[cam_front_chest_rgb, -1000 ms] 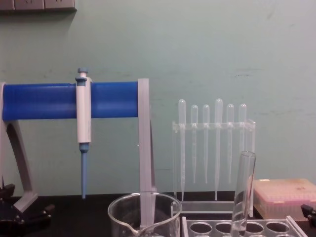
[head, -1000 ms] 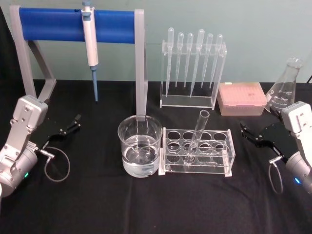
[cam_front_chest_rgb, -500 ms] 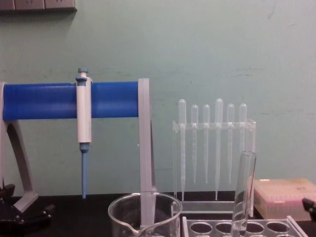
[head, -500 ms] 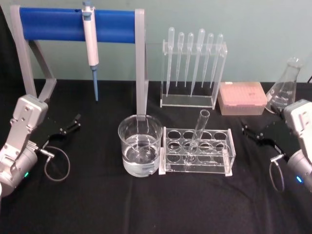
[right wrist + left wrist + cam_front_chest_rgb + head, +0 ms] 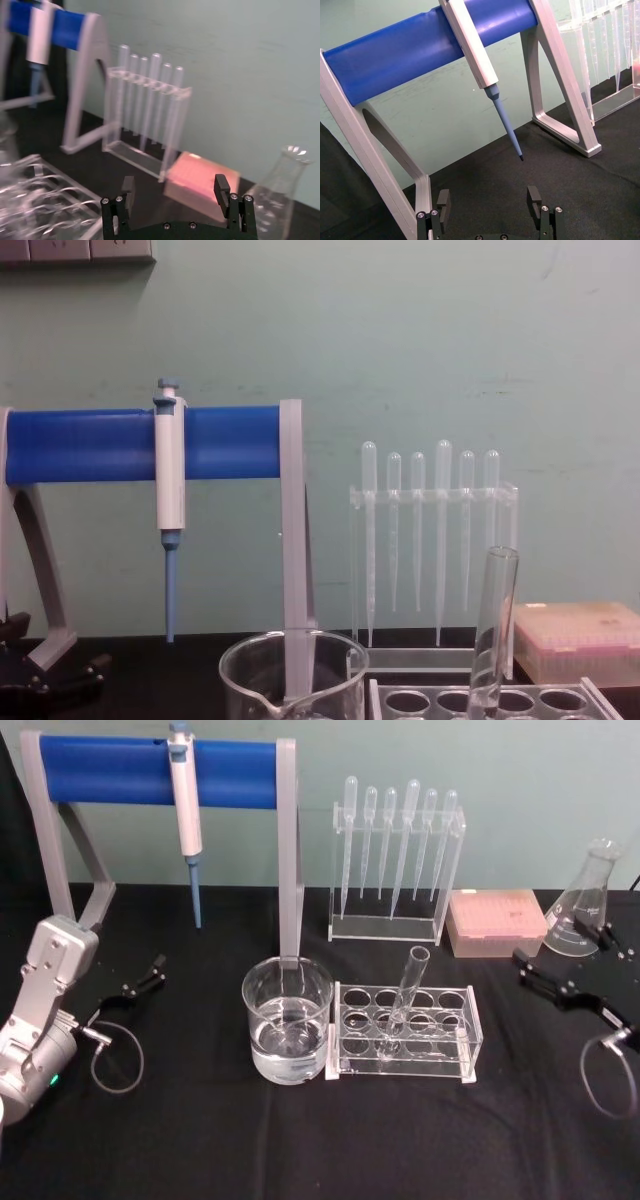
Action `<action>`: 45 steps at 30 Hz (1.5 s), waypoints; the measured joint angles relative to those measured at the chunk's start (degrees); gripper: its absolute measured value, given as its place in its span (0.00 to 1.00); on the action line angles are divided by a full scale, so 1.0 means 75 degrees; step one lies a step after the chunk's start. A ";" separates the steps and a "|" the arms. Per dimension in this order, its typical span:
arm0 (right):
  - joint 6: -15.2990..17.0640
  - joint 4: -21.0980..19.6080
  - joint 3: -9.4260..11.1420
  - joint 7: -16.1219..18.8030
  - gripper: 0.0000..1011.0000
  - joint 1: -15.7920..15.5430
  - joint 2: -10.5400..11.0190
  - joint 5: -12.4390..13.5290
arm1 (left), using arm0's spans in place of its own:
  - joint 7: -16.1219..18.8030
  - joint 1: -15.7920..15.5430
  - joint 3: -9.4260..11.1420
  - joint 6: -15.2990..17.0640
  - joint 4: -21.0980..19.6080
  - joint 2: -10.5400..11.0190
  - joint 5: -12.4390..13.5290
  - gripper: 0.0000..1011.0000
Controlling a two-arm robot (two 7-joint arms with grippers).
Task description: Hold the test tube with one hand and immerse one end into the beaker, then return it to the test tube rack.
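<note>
On the black table point(image 5: 300, 1150) the tall blue stand point(image 5: 160, 770) fills the far left, and its right leg comes down just behind the beaker point(image 5: 287, 1020), which holds some water and sits just beside the left end of the test tube rack point(image 5: 405, 1032). The test tube point(image 5: 403, 995) leans in a near-row hole of that rack, its open top tilted far and right. We judge it light, stiff, smooth and easily cracked, so we would pinch it gently on the bare length above the rack, just under the rim. It needs to rise clear of the rack before crossing left over the beaker's rim, and the stand leg limits room behind. The right gripper point(image 5: 555, 985) hovers well right of the rack with open cloth between, its fingers spread wide and empty. The left gripper point(image 5: 140, 982) sits parked at far left, likewise spread and empty
</note>
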 joint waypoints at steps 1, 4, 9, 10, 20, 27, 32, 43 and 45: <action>0.0013 -0.0058 0.0050 0.0188 0.99 -0.0065 0.0074 0.0146 | 0.0000 0.0001 0.0000 0.0000 0.0000 0.0000 0.0000 0.99; 0.0034 -0.0269 0.0214 0.0914 0.99 -0.0313 0.0367 0.0625 | 0.0000 0.0000 0.0000 0.0000 -0.0001 0.0000 0.0000 0.99; -0.0049 -0.0531 0.0349 0.2097 0.99 -0.0629 0.0749 0.1198 | 0.0000 0.0000 0.0000 0.0000 -0.0001 0.0000 0.0000 0.99; -0.0049 -0.0560 0.0354 0.2220 0.99 -0.0655 0.0783 0.1247 | 0.0000 0.0000 0.0000 0.0000 0.0000 0.0000 0.0000 0.99; 0.0462 -0.0760 0.0206 0.2875 0.99 -0.0555 0.0694 0.1450 | 0.0000 0.0000 0.0000 0.0000 0.0000 0.0000 0.0000 0.99; 0.0927 -0.0839 0.0014 0.2890 0.99 -0.0279 0.0406 0.1330 | 0.0000 0.0000 0.0000 0.0000 0.0000 0.0000 0.0000 0.99; 0.1183 -0.0880 -0.0198 0.2747 0.99 -0.0070 0.0145 0.1133 | 0.0000 0.0000 0.0000 0.0000 0.0000 0.0000 0.0000 0.99; 0.1673 -0.0734 -0.0552 0.2210 0.99 0.0428 -0.0523 0.0712 | 0.0000 0.0000 0.0000 0.0000 0.0000 0.0000 0.0000 0.99; 0.1798 -0.0680 -0.0608 0.2143 0.99 0.0528 -0.0662 0.0695 | 0.0000 0.0000 0.0000 0.0000 -0.0001 0.0000 0.0000 0.99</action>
